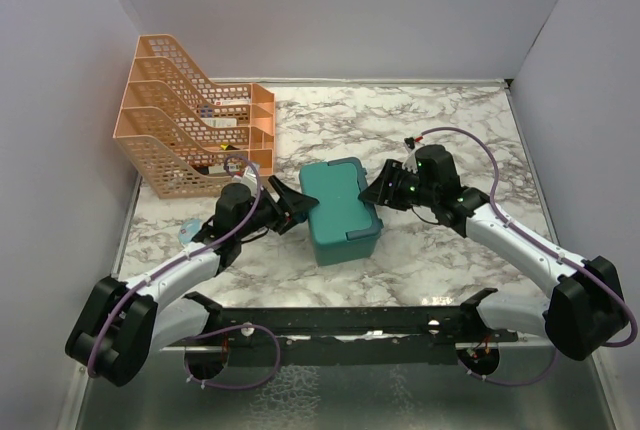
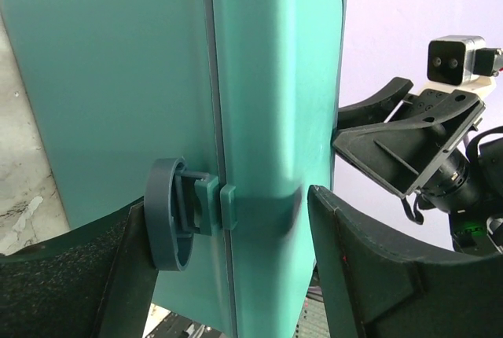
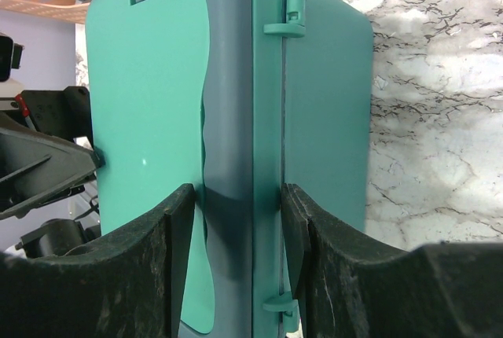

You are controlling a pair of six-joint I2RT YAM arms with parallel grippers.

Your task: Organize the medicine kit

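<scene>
The teal medicine kit (image 1: 340,208) sits near the middle of the marbled table (image 1: 440,130) with its lid down, to the right of and nearer the front than the orange mesh file rack (image 1: 190,120), which stands at the far left. The 2 arms reach in from opposite sides. The left gripper (image 1: 293,205) is at the kit's left side, where the left wrist view shows a round-knobbed latch (image 2: 185,220) bridging the seam between base and lid. Its jaws stand well apart and straddle that latch, 1 finger (image 2: 369,275) on the lid side and the other beside the knob; no firm pinch shows. The right gripper (image 1: 383,187) is at the kit's right side, the side with 2 small hinges (image 3: 287,20). Its jaws are partly apart and frame the darker lid band and the seam, very close to the surface. Whether they grip the kit or only rest against it cannot be told.
</scene>
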